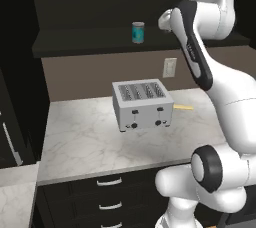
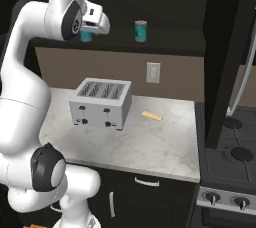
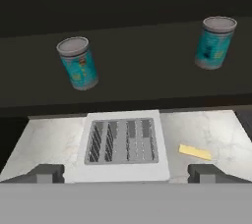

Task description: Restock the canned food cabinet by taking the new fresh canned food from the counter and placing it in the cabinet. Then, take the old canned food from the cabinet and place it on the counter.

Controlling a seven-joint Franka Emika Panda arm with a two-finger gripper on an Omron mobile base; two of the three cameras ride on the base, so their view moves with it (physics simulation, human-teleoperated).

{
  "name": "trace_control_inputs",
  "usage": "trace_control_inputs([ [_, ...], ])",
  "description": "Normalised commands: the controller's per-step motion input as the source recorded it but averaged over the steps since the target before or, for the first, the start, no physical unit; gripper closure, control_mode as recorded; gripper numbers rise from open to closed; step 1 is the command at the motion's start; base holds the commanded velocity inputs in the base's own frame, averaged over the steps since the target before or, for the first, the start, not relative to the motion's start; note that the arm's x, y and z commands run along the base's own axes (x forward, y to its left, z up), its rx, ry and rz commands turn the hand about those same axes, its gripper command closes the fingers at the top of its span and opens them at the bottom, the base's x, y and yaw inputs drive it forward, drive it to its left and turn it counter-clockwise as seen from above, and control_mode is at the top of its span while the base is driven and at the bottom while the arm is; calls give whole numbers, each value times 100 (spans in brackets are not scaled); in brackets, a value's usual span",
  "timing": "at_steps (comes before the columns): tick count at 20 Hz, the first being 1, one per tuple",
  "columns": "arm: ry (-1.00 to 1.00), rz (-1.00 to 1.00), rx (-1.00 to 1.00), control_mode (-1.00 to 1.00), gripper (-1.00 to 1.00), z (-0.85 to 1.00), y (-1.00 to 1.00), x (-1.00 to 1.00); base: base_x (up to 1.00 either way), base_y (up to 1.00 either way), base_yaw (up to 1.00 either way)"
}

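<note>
We are holding the end effector (image 3: pixel 126 173) wide and empty above the toaster (image 3: pixel 125 142). Both cans (image 3: pixel 78 64) (image 3: pixel 214 42) are standing upright on the cabinet (image 3: pixel 147 78) shelf behind the toaster, likely one awaiting transfer to the table (image 3: pixel 221 129).

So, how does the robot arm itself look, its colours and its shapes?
The arm is glossy white, built of thick rounded segments. Its joints are dark: black round caps at the lower joint and a long black band along one upper link. The gripper ends in two small dark grey fingers with blocky, squared tips. No cables show, but there is small white lettering on the long black band.
</note>
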Motion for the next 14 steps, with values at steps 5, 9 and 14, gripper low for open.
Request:
trace_control_inputs([
  [5, 0, 0, 16, -100, -100, -48, 65, 14, 0, 0, 0],
  [9, 0, 0, 0, -100, -100, -9, 51, 45, 0, 0, 0],
  [14, 0, 0, -1, -100, -100, 0, 15, 51, 0, 0, 0],
])
